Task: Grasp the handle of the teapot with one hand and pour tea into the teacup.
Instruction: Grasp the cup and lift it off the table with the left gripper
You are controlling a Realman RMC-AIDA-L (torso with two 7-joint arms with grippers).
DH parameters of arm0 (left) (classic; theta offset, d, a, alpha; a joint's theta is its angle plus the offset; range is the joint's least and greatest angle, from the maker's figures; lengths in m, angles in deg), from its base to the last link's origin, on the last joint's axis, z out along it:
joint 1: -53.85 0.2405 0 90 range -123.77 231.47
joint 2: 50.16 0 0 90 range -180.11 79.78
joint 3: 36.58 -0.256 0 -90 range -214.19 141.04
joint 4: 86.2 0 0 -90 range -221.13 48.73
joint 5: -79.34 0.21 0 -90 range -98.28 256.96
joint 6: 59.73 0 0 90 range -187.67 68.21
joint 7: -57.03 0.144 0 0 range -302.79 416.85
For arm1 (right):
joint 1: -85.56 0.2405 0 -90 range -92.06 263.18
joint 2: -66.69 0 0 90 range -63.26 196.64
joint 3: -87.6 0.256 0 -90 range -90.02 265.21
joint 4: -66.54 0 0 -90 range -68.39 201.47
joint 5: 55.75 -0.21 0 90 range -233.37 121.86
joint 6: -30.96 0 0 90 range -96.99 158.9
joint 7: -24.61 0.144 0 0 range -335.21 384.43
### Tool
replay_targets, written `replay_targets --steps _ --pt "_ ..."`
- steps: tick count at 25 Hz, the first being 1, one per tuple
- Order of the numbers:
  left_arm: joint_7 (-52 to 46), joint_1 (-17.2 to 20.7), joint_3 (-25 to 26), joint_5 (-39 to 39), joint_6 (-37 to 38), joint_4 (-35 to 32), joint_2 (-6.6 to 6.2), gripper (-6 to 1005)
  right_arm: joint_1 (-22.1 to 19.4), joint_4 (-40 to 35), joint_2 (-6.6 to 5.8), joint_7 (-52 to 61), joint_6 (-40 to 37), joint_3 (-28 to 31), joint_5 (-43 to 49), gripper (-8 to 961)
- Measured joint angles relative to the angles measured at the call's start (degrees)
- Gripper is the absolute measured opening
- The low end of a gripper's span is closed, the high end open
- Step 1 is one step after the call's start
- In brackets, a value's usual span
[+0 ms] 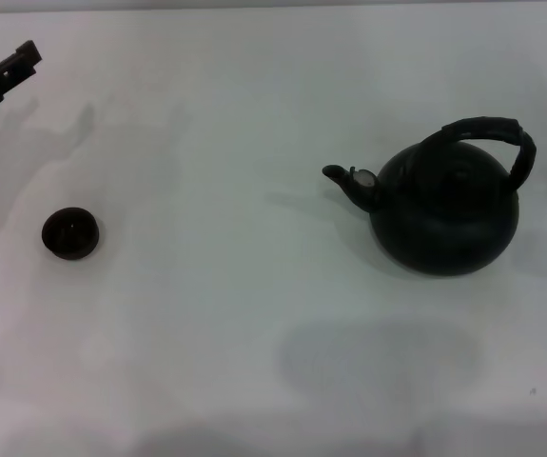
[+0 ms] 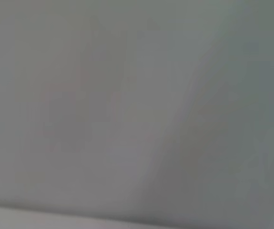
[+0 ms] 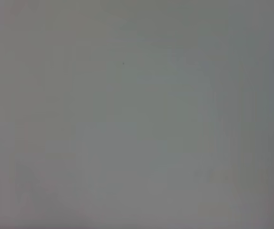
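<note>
Two objects rest well apart on the white table (image 1: pixel 254 381): the teapot (image 1: pixel 444 214) toward the robot's right, the teacup (image 1: pixel 69 233) toward its left. The pot's spout points at the cup, and the handle (image 1: pixel 487 138) arches overhead along that same spout line. Only the left gripper (image 1: pixel 7 71) shows, raised at the far left edge, nearer the cup than the pot; its jaws are parted. No right gripper appears, though by judgement that arm sits nearer the handle. Both wrist views show only bare pale surface.
</note>
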Motion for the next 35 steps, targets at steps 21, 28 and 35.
replay_targets --steps 21,28,35 --pt "-65.2 0.8 -0.8 60.0 -20.0 -32.5 0.1 875 0.3 -0.8 -0.09 0.1 -3.4 0.1 0.0 817" --pt "-66.3 -2.5 -1.5 64.1 -24.1 -31.9 0.01 876 0.3 -0.7 -0.04 0.2 -5.2 0.1 0.0 816" --pt "-66.3 -5.7 -1.3 64.4 -28.9 -29.1 -0.12 878 0.3 -0.7 0.0 0.2 -5.2 0.1 0.0 815"
